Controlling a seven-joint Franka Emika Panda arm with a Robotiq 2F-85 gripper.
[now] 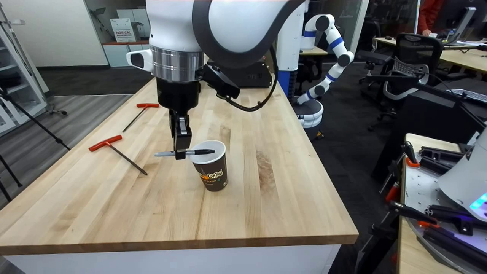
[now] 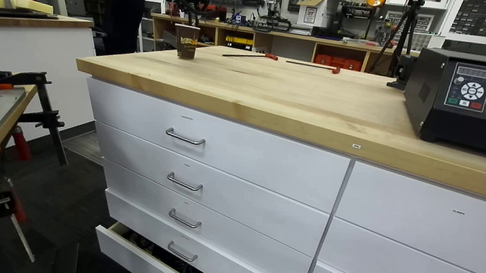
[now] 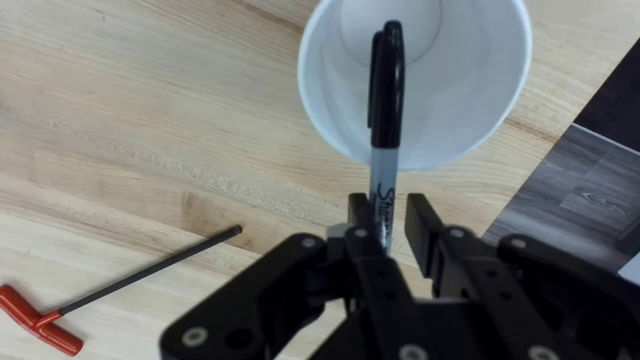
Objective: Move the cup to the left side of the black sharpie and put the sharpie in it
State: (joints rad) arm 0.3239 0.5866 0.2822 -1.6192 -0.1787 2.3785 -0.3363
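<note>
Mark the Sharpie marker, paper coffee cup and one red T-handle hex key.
Sharpie marker (image 3: 387,125): wrist view, on its black cap.
Paper coffee cup (image 1: 211,171): in an exterior view, on its dark body.
Red T-handle hex key (image 3: 125,282): wrist view, on its shaft.

Pale wall (image 1: 57,34), dark floor (image 1: 95,82)

Dark brown paper cup (image 1: 212,176): "Coffee"
Grey-barrelled, black-capped marker pen (image 3: 387,95): "Sha", rest unclear
White cardboard box (image 1: 124,30): "NOR-CAL"
Black boxy machine (image 2: 469,119): "SX", cut off; "Desktop CNC"
</note>
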